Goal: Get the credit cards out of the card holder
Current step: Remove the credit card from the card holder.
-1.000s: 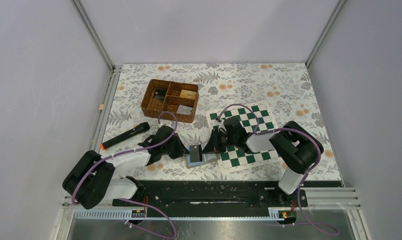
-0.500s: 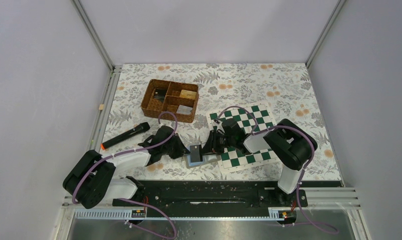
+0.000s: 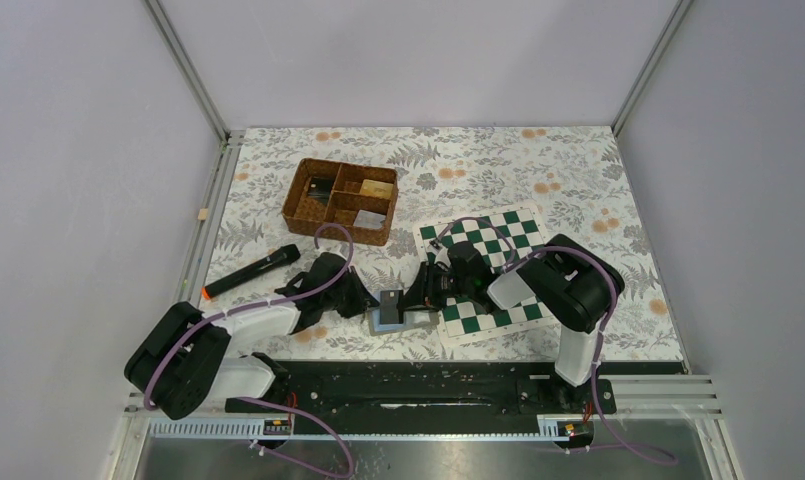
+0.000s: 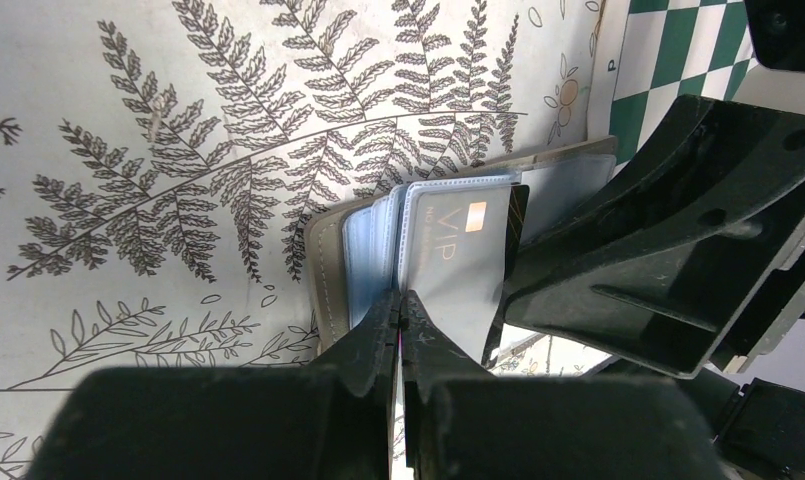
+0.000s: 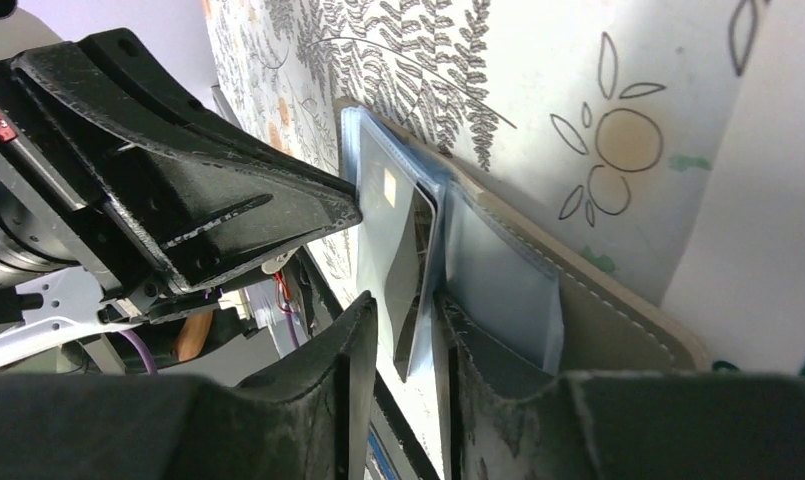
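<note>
The card holder [image 3: 388, 314] lies open on the floral cloth between my two grippers, grey outside [image 4: 325, 268] and light blue inside. My left gripper [image 4: 400, 298] is shut on one clear sleeve of it, and a grey VIP card [image 4: 456, 255] stands in that sleeve. A dark card [image 5: 416, 290] edges out behind the grey one [image 5: 386, 225]. My right gripper [image 5: 403, 320] is open by a narrow gap, its fingers astride the edge of those cards. From above, the left gripper [image 3: 366, 302] and right gripper [image 3: 414, 298] flank the holder.
A green and white chessboard mat [image 3: 498, 245] lies under the right arm. The brown wicker basket [image 3: 294, 195] stands behind the left arm. A black microphone with an orange tip [image 3: 250, 272] lies at the left. Grey walls close in the table.
The right arm has shifted only a little, its fingers still at the card holder. The left arm and the holder have stayed put.
</note>
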Robot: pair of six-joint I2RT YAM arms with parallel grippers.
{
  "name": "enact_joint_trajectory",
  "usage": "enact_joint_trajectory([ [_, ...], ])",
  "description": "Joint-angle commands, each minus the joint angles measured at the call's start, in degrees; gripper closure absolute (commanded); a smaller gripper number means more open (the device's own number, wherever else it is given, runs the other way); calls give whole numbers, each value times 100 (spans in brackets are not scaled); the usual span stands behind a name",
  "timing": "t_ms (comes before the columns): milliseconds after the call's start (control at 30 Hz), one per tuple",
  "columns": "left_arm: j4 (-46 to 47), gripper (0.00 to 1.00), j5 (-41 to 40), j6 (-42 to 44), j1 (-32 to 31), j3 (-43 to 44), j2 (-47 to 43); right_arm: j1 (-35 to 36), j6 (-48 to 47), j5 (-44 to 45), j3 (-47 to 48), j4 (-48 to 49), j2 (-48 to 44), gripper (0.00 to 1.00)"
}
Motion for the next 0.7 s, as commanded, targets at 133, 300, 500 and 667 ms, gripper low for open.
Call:
enact_joint_trajectory([
  [133,-274,100,268,-13,-153,-464,217,150,-117,-37,218,435,-149,68],
  [300,-75,100,385,-53,-211,-469,310,148,-101,-5,255,409,-40,75],
  [500,-247,100,238,-84,-222,-433,409,140,-491,199,221,-227,-293,100],
  [667,-645,100,-60,-84,-222,-383,407,59,-935,297,182,-921,-657,100],
])
